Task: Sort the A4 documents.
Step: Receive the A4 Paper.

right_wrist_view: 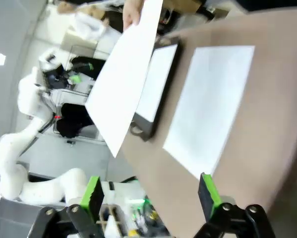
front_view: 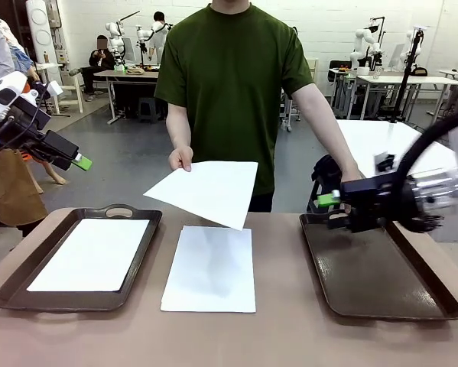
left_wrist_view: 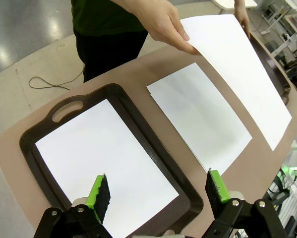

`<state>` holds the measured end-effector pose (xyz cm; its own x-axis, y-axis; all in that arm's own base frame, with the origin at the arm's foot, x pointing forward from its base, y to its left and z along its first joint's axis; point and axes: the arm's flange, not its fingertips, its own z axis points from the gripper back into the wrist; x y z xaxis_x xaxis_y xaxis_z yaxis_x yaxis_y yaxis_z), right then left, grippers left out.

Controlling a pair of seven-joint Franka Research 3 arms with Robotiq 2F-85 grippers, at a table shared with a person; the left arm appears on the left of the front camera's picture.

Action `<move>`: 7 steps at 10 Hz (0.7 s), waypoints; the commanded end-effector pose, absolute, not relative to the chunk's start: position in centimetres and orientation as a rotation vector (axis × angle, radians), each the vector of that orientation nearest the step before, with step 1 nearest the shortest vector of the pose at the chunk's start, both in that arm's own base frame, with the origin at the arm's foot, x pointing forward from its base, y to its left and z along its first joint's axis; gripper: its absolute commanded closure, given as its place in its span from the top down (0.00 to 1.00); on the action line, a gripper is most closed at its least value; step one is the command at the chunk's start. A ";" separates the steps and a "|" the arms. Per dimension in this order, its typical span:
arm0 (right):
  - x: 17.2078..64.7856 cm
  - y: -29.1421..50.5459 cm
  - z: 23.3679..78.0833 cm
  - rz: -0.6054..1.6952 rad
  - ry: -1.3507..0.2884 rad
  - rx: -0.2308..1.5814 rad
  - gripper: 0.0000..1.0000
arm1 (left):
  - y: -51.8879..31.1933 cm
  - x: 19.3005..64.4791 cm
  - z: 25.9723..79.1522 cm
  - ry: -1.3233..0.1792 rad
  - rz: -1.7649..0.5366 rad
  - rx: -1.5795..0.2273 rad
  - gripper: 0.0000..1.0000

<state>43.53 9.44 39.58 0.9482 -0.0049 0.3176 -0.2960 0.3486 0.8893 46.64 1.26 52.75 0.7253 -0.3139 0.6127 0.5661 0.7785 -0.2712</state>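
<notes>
Left gripper (left_wrist_view: 157,189) and right gripper (right_wrist_view: 150,191) held wide open, nothing gripped, three A4 documents (front_view: 210,267) counted, one held by a person's hand (front_view: 181,159), two trays (front_view: 397,302) counted

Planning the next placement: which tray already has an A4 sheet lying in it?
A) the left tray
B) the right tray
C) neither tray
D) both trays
A: a white sheet lies flat inside the left tray, while the right tray shows just its bare dark bottom.
</notes>
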 end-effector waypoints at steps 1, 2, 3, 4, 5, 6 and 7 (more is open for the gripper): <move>46.6 12.0 38.4 0.106 -0.176 1.261 1.00 | 1.3 46.7 52.9 -0.585 -0.505 -0.456 1.00; 47.2 13.5 37.9 0.073 -0.153 1.309 1.00 | 1.3 46.7 52.9 -0.585 -0.505 -0.456 1.00; 47.8 14.9 37.5 0.026 -0.138 1.365 1.00 | 1.3 46.7 52.9 -0.585 -0.505 -0.456 1.00; 48.1 16.0 37.1 -0.002 -0.130 1.431 1.00 | 1.3 46.7 52.9 -0.585 -0.505 -0.456 1.00; 48.3 17.0 36.8 -0.022 -0.120 1.463 1.00 | 1.3 46.7 52.9 -0.585 -0.505 -0.456 1.00; 48.5 18.0 36.5 -0.038 -0.118 1.475 1.00 | 1.3 46.7 52.9 -0.585 -0.505 -0.456 1.00; 48.7 19.1 36.3 -0.048 -0.106 1.494 1.00 | 1.3 46.7 52.9 -0.585 -0.505 -0.456 1.00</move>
